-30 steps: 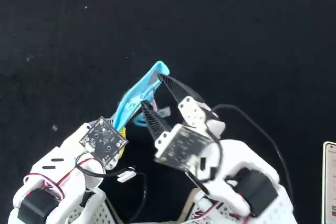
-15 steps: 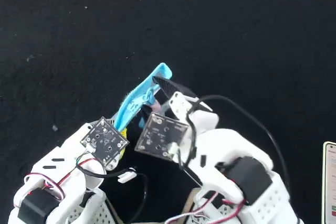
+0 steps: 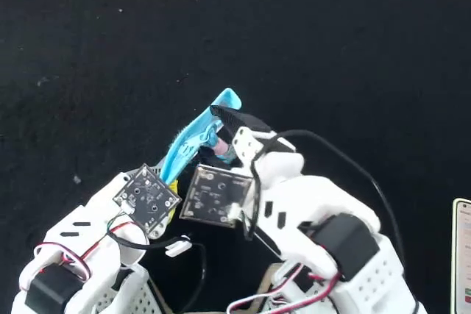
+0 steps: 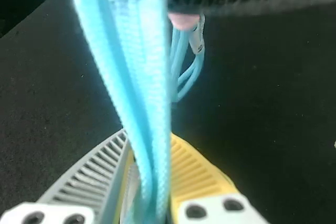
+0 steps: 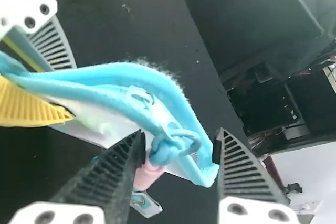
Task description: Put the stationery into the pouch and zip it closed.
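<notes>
A light blue pouch (image 3: 190,141) is held up off the black table, its zipper edge on top. My left gripper (image 3: 171,182) is shut on its near end, the band pinched between the grey finger (image 4: 89,187) and the yellow finger (image 4: 197,177). My right gripper (image 5: 178,140) is open at the pouch's far end, its black fingers standing either side of the blue cord loop (image 5: 176,142) on the zipper pull. A pink bead (image 5: 144,174) on that cord touches one black finger. The zipper slider (image 5: 139,98) sits on the pouch (image 5: 105,85) just above the loop.
A white flat object (image 3: 462,255) lies at the table's right edge. The black tabletop (image 3: 331,56) stretches bare beyond the pouch. Both arm bodies crowd the near edge, close together.
My right gripper has turned a little but hardly shifted, and its fingers, open as wide as before, still sit at the zipper pull. The left arm kept still.
</notes>
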Robot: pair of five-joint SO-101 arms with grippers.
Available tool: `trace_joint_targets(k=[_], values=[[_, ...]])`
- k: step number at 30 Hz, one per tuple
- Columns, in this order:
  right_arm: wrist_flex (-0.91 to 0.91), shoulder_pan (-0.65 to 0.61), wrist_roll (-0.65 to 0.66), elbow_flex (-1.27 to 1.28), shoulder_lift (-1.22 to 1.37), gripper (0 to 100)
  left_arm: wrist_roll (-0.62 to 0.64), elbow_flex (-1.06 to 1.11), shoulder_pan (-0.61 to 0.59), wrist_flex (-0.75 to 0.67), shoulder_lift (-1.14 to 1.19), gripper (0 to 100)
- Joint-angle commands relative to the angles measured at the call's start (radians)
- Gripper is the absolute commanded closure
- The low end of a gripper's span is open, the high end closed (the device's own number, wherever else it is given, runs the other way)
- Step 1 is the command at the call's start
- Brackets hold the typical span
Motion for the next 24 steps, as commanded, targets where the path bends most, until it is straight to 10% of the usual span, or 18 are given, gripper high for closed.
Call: trace_joint_targets(k=[1, 8, 24], values=[[0.002, -0.002, 0.017, -0.054, 0.033, 80.9, 0.003, 0.004, 0.01, 0.002, 0.011, 97], [0.072, -0.008, 0.012, -0.14, -0.031, 92.7, 0.002, 0.004, 0.01, 0.0, 0.011, 97], [0.152, -0.002, -0.011, -0.163, -0.041, 85.8, -0.002, 0.018, 0.01, -0.005, 0.011, 97]])
